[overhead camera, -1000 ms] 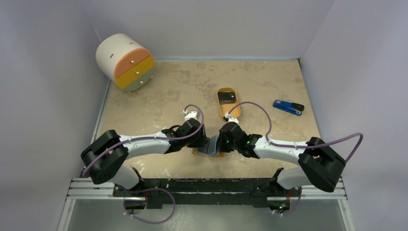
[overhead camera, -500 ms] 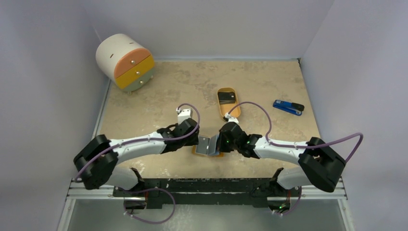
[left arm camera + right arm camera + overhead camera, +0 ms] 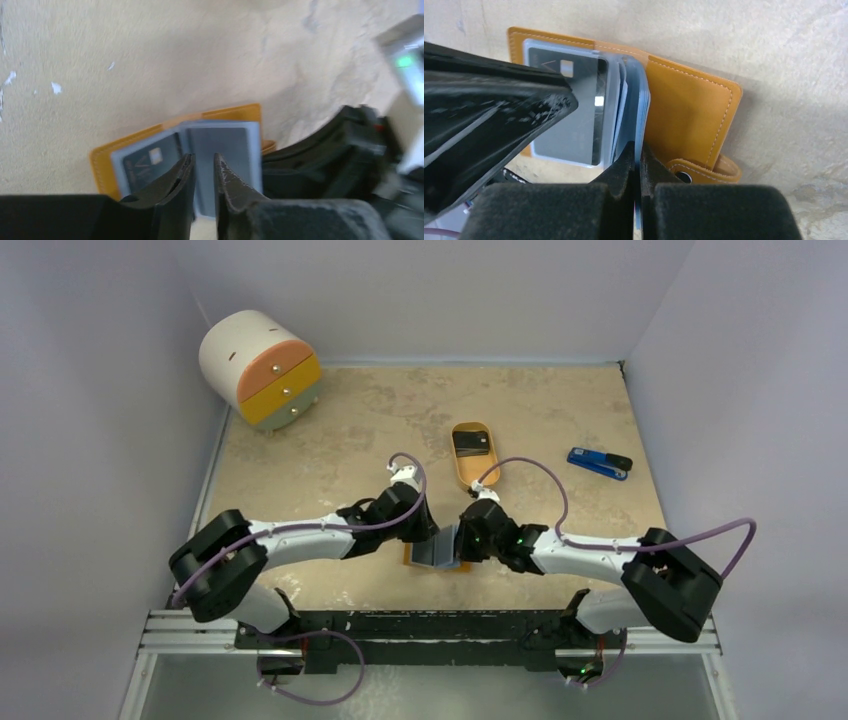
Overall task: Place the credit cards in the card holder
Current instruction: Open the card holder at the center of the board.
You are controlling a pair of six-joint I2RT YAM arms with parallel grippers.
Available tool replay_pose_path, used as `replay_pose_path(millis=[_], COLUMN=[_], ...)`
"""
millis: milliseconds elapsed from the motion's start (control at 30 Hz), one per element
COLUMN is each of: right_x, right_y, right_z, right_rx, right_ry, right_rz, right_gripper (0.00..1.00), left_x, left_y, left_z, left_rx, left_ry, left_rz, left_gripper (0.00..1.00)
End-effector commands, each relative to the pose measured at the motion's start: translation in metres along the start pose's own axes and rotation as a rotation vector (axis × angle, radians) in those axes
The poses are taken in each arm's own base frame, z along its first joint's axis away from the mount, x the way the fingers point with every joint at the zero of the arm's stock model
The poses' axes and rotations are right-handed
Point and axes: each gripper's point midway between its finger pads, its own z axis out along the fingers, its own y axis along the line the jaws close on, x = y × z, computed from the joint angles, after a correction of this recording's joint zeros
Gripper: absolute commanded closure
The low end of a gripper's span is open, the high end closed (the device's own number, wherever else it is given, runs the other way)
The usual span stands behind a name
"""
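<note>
**Card holder open between both grippers, largely hidden from above**

The card holder [image 3: 436, 558] is found at the near middle of the table [image 3: 340, 430], lying open between the two wrists. From the top view little more than an orange edge and a blue-grey leaf can be made out, the rest being covered by the arms. In the right wrist view its tan, stitched, leather-like cover [image 3: 684, 105] and rounded snap tab [image 3: 704, 170] are seen flat on the mottled beige surface, with clear plastic sleeves fanned upward. One thin sleeve is pinched edge-on by the right gripper [image 3: 638, 159], whose jaws are closed on it. A credit card [image 3: 574, 112], dark and glossy with a small pale chip, is seated in the left-hand sleeve, partly masked by the left gripper's finger [image 3: 499, 100]. The left gripper [image 3: 204, 172] is held over the sleeves, its jaws a narrow slit apart. Nothing appears to be caught between them, though that view is blurred. Several more cards are lying in an orange oval tray [image 3: 478, 472] farther back.
</note>
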Motion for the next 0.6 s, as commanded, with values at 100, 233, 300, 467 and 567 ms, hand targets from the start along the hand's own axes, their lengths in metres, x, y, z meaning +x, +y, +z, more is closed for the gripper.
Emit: replay_pose_path(millis=[100, 233, 300, 467, 567], right_x=[0.011, 0.013, 0.012, 0.007, 0.002], right_y=[-0.013, -0.016, -0.017, -0.014, -0.008], right_z=[-0.008, -0.014, -0.017, -0.028, -0.035], right_rx=[-0.013, -0.031, -0.032, -0.067, -0.109], right_ry=[-0.016, -0.034, -0.042, -0.076, -0.105], right_rz=[0.086, 0.115, 0.120, 0.146, 0.163], right_gripper=[1.00, 0.90, 0.81, 0.62, 0.57], left_x=[0.021, 0.029, 0.032, 0.035, 0.038], left_y=[0.027, 0.042, 0.046, 0.051, 0.053], left_z=[0.016, 0.020, 0.021, 0.021, 0.023], left_rx=[-0.068, -0.109, -0.120, -0.130, -0.134], left_ry=[0.031, 0.040, 0.043, 0.043, 0.050], left_rz=[-0.003, -0.001, -0.002, -0.005, -0.005], left_gripper=[0.89, 0.92, 0.93, 0.94, 0.95])
